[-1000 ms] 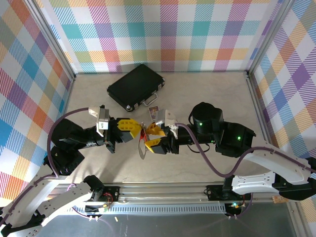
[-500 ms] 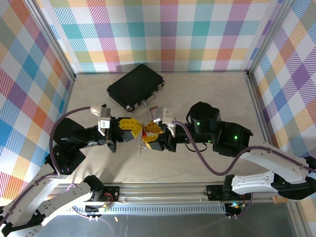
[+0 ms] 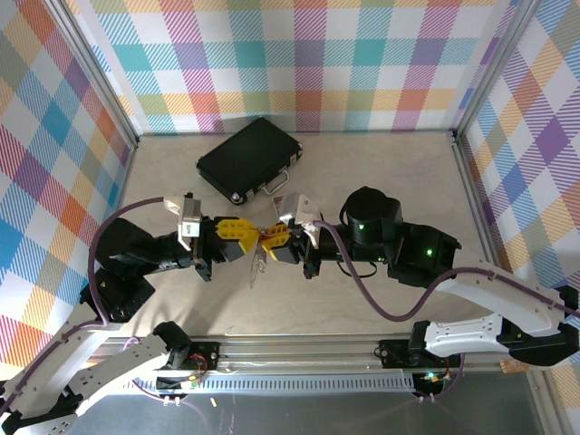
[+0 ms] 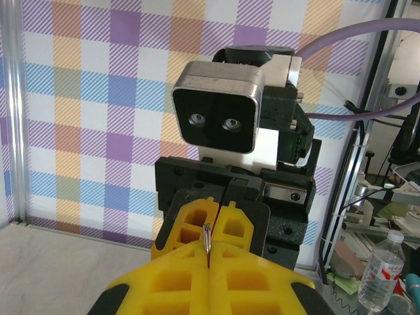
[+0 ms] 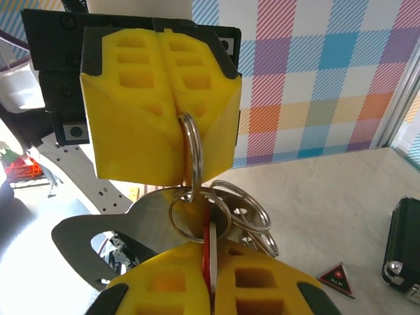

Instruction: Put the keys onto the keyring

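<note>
L claw (image 5: pixel 176 126) clamped on keyring (image 5: pixel 195 156) — R claw (image 5: pixel 211 272) pinching keys (image 5: pixel 207 239)

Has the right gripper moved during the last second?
Yes. In the top view the right gripper has shifted left and slightly up, toward the black case, closer to the left gripper.

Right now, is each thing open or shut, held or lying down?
left gripper: shut on keyring.
right gripper: shut on key.
keyring: held in the air between both grippers.
key: pinched upright.
case: closed, flat on table.
triangle: flat on table.
</note>
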